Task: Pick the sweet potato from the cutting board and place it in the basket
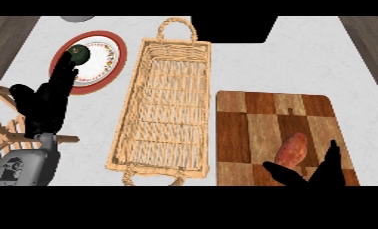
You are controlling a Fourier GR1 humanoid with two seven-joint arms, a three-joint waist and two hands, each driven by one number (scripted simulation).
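Nothing placed yet: the reddish-orange sweet potato [292,149] lies on the checkered wooden cutting board [255,123], long woven wicker basket [166,108] unfilled, right robot hand [319,173] apparently spread, holding nothing.

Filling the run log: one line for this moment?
sweet potato on cutting board | right hand open beside it | basket empty | left hand open, resting

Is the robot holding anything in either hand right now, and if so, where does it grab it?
Nothing is held. The sweet potato lies on the cutting board, with the right hand open just below it. The left hand rests open.
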